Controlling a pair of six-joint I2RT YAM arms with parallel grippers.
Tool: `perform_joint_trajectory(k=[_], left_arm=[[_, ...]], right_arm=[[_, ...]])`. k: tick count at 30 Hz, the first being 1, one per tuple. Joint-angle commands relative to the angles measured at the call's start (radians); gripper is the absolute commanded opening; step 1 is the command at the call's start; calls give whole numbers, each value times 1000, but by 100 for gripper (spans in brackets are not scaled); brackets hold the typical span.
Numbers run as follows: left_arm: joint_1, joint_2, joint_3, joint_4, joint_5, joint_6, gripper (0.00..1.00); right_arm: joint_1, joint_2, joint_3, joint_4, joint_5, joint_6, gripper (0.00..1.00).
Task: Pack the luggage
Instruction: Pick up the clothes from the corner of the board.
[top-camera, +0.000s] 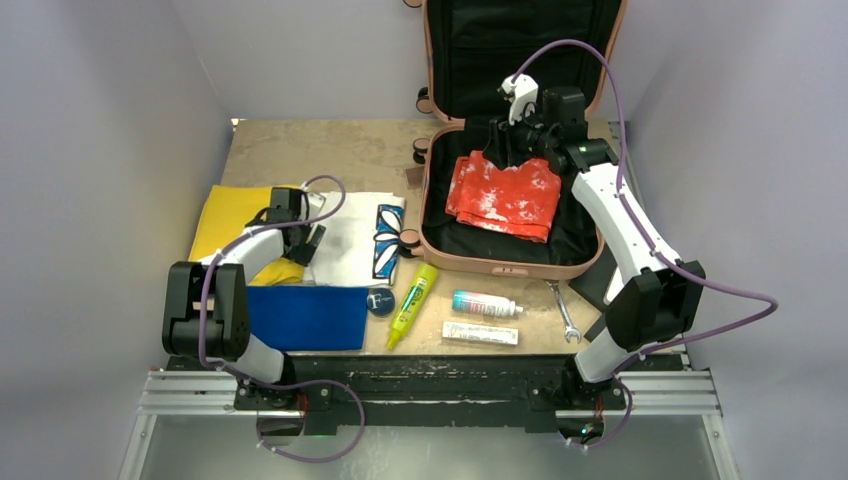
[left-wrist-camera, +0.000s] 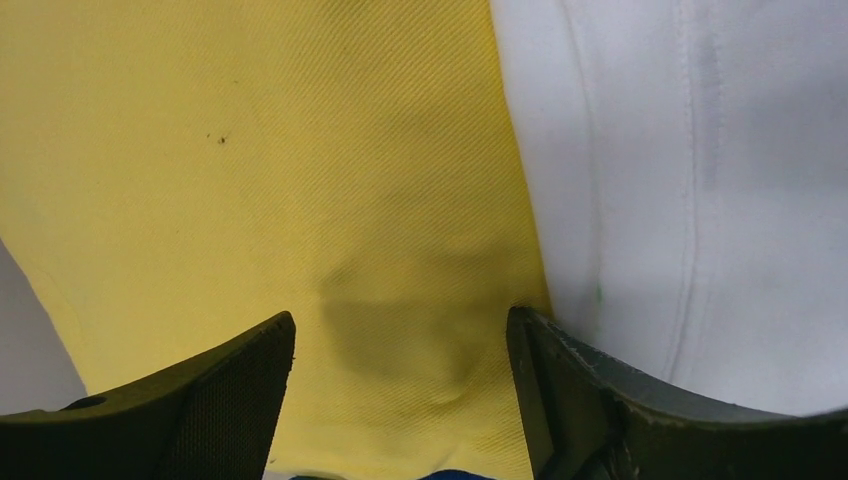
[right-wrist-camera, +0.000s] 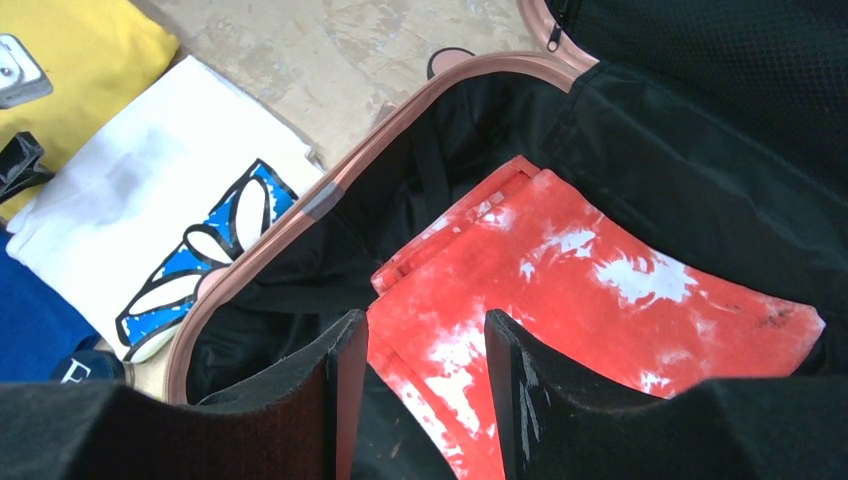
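The large salmon-pink hard-shell suitcase (top-camera: 497, 268) lies open at the upper centre-right of the overhead frame. Its lower shell is flat on the table and its black-lined lid stands upright at the top edge. The small dark wheels sit on its left side, so the wheel end points left. The long axis seems to run left to right, though the angle makes that hard to judge. A folded red-and-white tie-dye cloth (top-camera: 505, 195) lies inside the lower shell.

The right gripper (top-camera: 500, 145) hangs over that cloth's upper edge, jaws parted with nothing between them. Its arm and purple cable cross the suitcase's right rim.

At centre left, the left gripper (top-camera: 305, 240) is low over a folded yellow cloth (top-camera: 225, 215), jaws apart and empty, just beside a white cloth with a blue flower print (top-camera: 355, 235).

Below these lies a folded blue cloth (top-camera: 305, 317). To its right are a round dark badge (top-camera: 381, 301), a yellow marker (top-camera: 412, 303), a teal-and-white bottle with a white cap (top-camera: 485, 304), a flat white tube (top-camera: 481, 334) and a steel wrench (top-camera: 563, 310).
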Motion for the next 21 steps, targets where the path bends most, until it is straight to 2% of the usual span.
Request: perform_joint_trajectory(k=[1, 11, 17, 21], left_arm=[[40, 53, 4, 63, -33, -9, 76], [116, 174, 120, 106, -12, -17, 74], [116, 84, 154, 27, 110, -71, 86], [107, 12, 133, 11, 128, -91, 88]], right_arm=[[7, -21, 49, 12, -4, 11, 50], [13, -15, 48, 23, 2, 20, 51], [16, -18, 48, 23, 6, 22, 51], [18, -10, 60, 27, 1, 24, 51]])
